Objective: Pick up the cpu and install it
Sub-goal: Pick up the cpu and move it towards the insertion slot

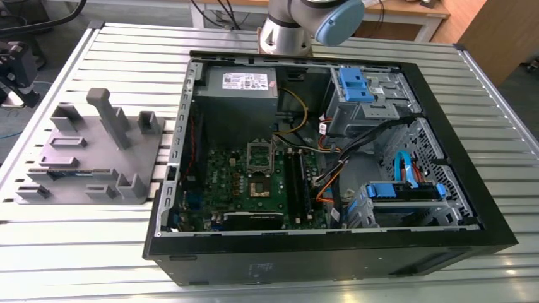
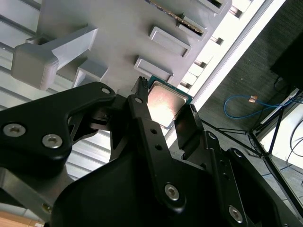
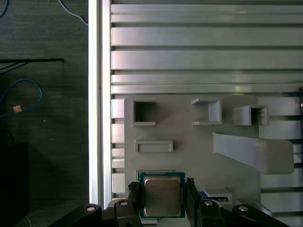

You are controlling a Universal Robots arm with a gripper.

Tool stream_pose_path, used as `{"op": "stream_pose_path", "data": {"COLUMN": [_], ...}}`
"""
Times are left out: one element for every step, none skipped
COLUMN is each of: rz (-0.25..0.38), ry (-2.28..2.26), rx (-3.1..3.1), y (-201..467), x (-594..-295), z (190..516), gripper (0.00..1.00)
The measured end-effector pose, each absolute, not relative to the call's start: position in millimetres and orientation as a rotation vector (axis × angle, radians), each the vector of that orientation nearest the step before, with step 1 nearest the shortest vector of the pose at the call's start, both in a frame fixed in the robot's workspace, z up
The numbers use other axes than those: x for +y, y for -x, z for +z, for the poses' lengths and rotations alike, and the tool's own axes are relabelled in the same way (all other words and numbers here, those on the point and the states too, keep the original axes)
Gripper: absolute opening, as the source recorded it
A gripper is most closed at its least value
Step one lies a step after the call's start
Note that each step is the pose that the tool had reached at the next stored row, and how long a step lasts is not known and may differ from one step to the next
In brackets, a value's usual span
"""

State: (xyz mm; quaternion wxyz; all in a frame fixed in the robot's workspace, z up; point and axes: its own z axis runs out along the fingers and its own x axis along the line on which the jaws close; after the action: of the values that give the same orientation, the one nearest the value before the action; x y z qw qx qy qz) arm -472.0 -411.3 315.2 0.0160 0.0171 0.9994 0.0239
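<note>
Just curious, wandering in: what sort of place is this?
Probably a robotics lab: an open computer case on a slatted metal table, a grey parts tray, a gripper holding a processor chip.

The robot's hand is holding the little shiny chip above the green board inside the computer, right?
Not quite. The hand does hold the shiny chip, but above the grey tray, not the green board. The first wrist view shows the tray's pockets beneath the chip.
</note>
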Motion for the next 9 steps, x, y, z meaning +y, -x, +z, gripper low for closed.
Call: {"op": "stream_pose_path", "data": {"rz": [0.074,0.074,0.074,0.074,0.074,0.074,0.074,0.074,0.074], "ry": [-0.053,-0.053,-0.053,-0.053,-0.053,-0.053,-0.053,-0.053,-0.053], "rx": [3.108,3.108,3.108,3.108,3.109,3.109,3.108,3.108,3.108], "y": [472.0,472.0,472.0,472.0,472.0,472.0,472.0,472.0,472.0], "x": [-411.3,-411.3,-411.3,-411.3,-411.3,-411.3,-411.3,-411.3,-411.3], "z": [315.2,315.2,315.3,315.4,316.2,317.1,318.1,319.6,321.2], "gripper": [0.47,0.47,0.47,0.47,0.47,0.47,0.47,0.47,0.47]}}
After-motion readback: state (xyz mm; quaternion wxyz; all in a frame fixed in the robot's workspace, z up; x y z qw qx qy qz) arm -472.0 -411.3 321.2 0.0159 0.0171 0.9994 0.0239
